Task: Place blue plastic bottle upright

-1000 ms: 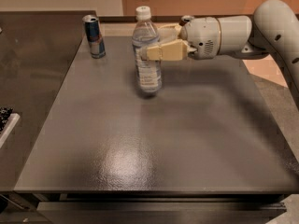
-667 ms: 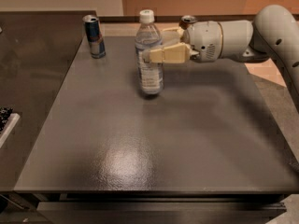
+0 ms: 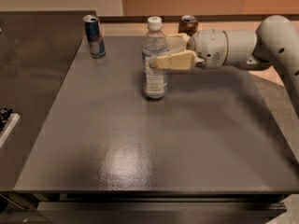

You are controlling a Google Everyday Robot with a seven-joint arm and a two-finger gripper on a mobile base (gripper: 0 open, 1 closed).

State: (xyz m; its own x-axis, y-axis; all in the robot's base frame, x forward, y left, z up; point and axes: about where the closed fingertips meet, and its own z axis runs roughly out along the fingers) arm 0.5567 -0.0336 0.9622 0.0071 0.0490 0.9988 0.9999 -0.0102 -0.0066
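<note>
Jaws, reaching in from the right, are opening around the upper body of the blue plastic bottle [image 3: 154, 59]. Well left of the jaws and farther back stands a blue-and-silver slim can [image 3: 94, 36]. Between the jaws the bottle is upright, cap up, its base seemingly on the worktop [image 3: 140, 162]. Just behind the jaws is a brown can [image 3: 188, 24]. Standing it up seems done; finishing letting go and drawing clear without tipping it remain.

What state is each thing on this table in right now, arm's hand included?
blue plastic bottle: upright on the table, cap on.
gripper: reaching in from the right, opening around the bottle's middle.
blue-and-silver can: upright, back left.
brown can: upright, partly hidden behind the gripper.
</note>
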